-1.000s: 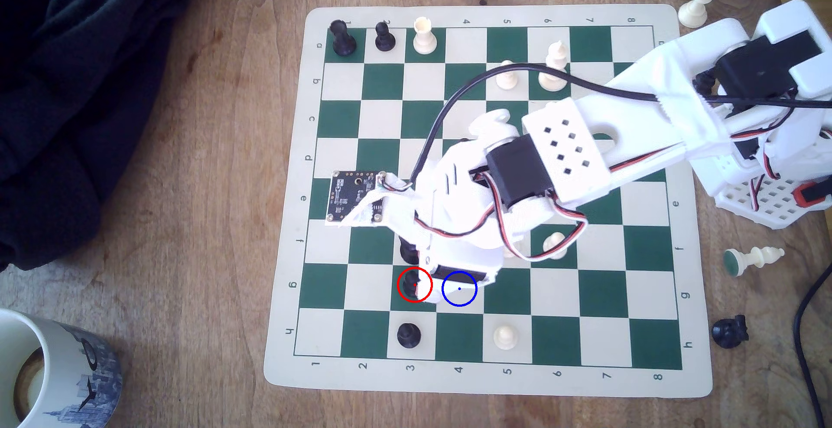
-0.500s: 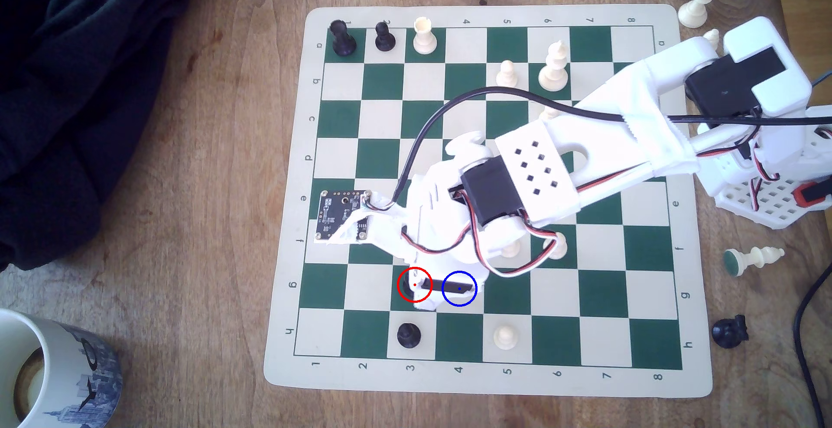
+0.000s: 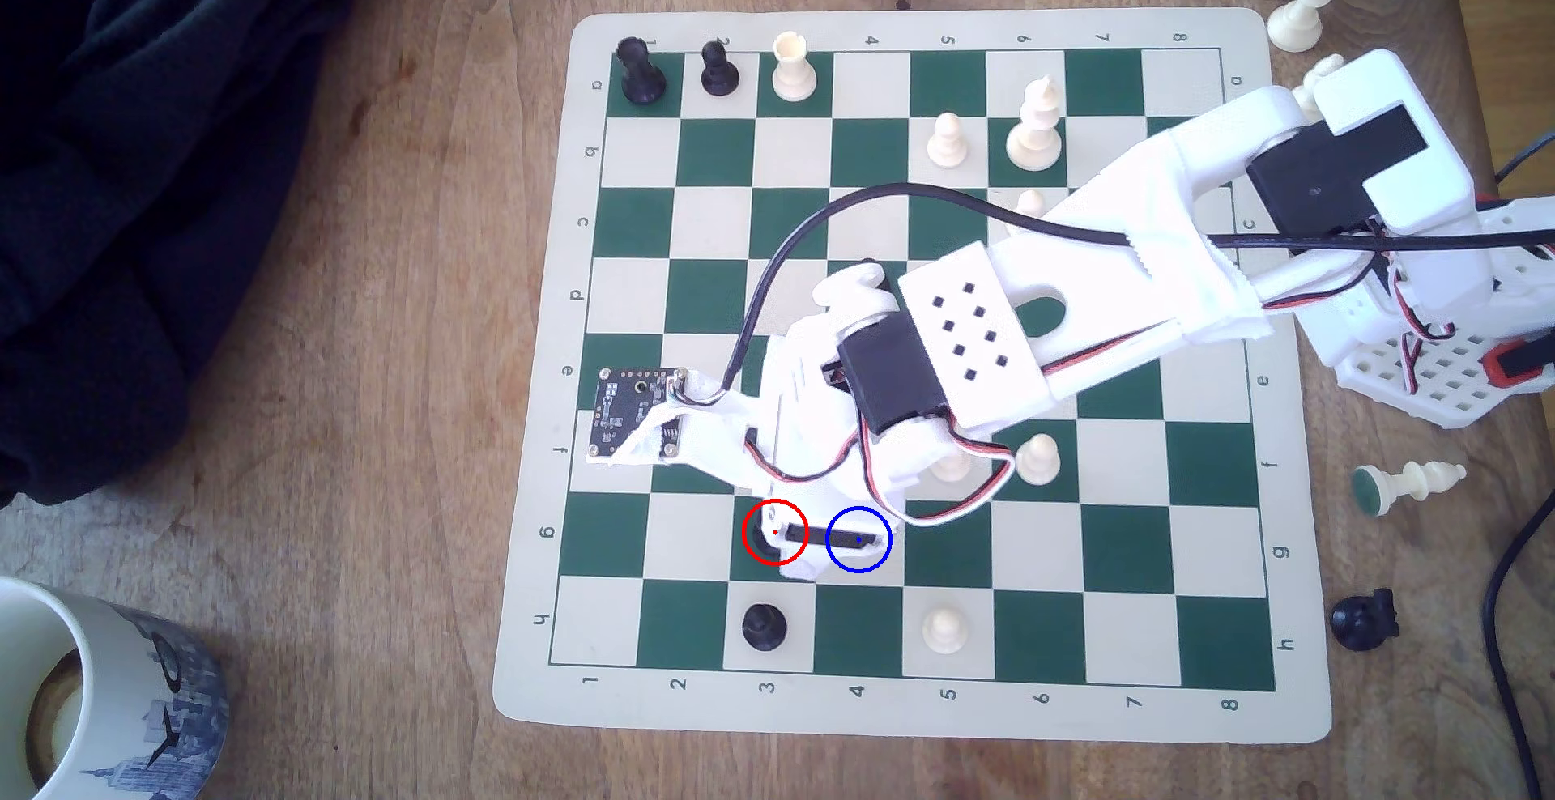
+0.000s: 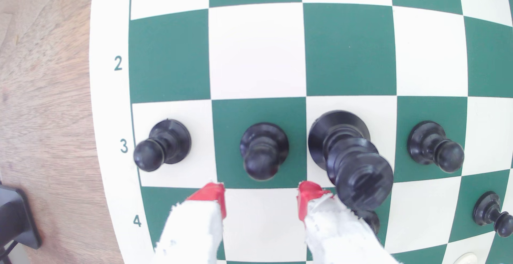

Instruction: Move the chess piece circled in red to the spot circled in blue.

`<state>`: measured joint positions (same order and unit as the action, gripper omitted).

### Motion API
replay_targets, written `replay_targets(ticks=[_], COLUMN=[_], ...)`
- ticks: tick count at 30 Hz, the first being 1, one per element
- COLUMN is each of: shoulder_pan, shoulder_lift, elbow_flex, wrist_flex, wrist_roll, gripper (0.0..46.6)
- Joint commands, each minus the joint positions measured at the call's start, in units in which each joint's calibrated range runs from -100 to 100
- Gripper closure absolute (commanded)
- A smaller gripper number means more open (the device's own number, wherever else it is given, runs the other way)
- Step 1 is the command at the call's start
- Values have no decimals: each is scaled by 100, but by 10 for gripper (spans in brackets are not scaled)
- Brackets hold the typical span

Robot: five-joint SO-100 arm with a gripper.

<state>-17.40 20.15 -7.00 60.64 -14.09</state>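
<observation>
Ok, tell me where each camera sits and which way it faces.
Exterior view: above the table, looking down on the chessboard; the white arm reaches in from the exterior view's right.
Wrist view: on the arm, looking past the open gripper at the circled pawn.
Shared: the board, the gripper, and the circled pawn.

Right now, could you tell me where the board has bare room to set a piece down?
Bare: the chessboard corner at the exterior view's lower right, past the white pawn, and rows b to d in columns 1 and 2. Crowded: line 3 by the open claw, where the circled black pawn stands beside a taller black piece.
</observation>
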Motion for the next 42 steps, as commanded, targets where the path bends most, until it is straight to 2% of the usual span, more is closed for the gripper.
replay_targets(ticks=[1,32,34,37,42], shoulder_pan=[16,70,70,63,31], shoulder_lift=[-71,268,268,268,251], elbow_flex=[-687,-1104,-1104,-1131,-1131], wrist_flex=[38,-85,-85,-85,-77], wrist_roll=[29,127,127,127,127], gripper=[321,325,335,374,391])
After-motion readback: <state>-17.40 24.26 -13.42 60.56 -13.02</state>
